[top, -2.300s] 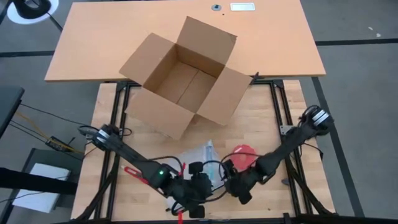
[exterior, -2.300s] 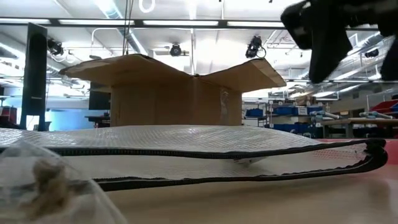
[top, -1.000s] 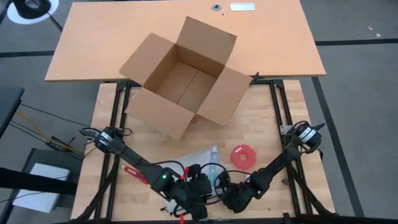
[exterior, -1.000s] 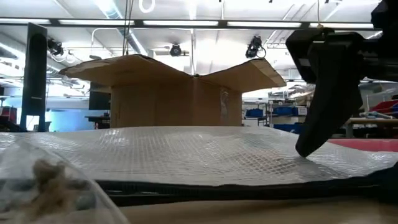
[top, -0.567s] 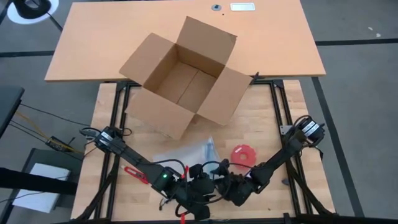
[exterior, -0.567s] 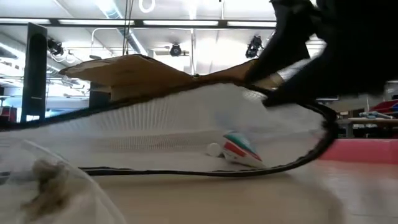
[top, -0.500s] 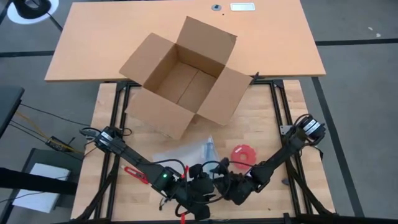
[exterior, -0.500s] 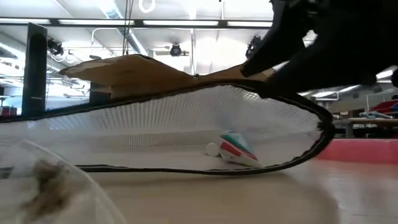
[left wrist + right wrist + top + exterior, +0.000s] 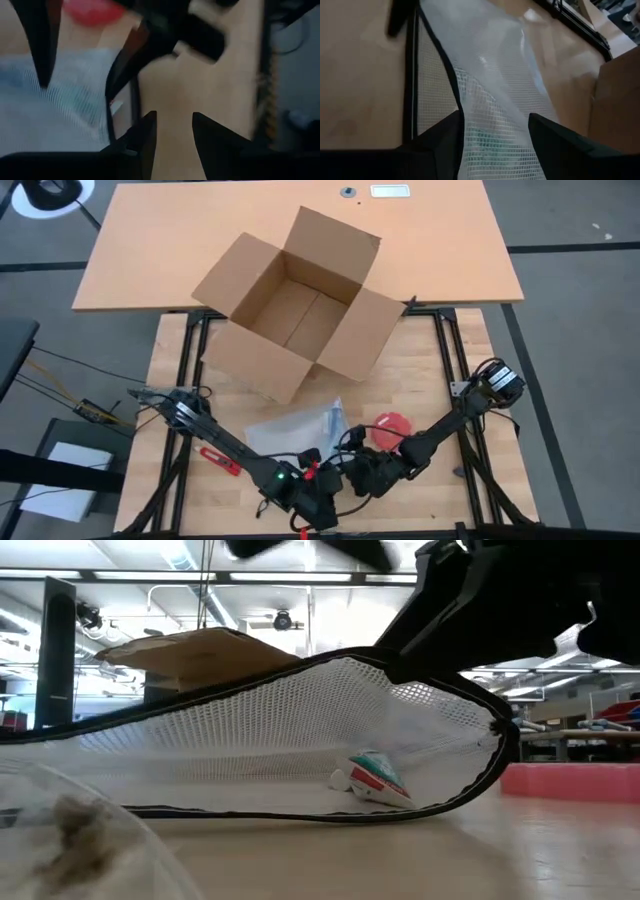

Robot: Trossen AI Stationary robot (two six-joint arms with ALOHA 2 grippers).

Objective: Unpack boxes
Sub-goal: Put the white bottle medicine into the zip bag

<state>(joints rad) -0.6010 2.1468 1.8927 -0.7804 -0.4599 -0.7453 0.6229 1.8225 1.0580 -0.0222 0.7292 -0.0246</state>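
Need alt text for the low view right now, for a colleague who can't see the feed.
A clear mesh pouch with black edging gapes open on the wooden table, its upper lip lifted by a dark gripper. A small white, red and teal item lies inside; the open cardboard carton stands behind.

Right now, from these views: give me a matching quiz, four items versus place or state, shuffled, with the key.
Things:
1. brown cardboard carton
2. clear mesh zip pouch with black edging
3. flat red disc
4. right gripper

States:
A. lying on the wooden table beside the pouch
B. flaps open, nothing visible inside
C. lifting the pouch's upper edge
D. mouth held open, small toothpaste-like tube inside

Pairs: 1-B, 2-D, 3-A, 4-C
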